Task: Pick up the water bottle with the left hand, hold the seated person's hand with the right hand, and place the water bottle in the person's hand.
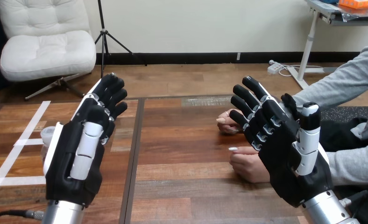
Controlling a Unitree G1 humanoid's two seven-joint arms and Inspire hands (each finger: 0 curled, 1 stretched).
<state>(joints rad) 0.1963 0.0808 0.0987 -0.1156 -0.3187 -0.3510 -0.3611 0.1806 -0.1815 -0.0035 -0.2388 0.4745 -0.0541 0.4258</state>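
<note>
My left hand [81,149] is raised over the left part of the wooden table [182,154], fingers straight, open and holding nothing. Behind its outer edge peeks part of a clear water bottle [47,137], mostly hidden by the hand. My right hand [285,144] is up at the right, fingers straight and open. Behind it rest the person's two hands: the farther hand [226,122] lies on the table past my fingertips, and the nearer hand [247,164] lies curled on the table beside my palm. I cannot tell whether my right hand touches either.
White tape strips [21,140] mark the table's left part. A dark seam [136,154] runs front to back down the table. The person's grey sleeves [355,163] come in from the right edge.
</note>
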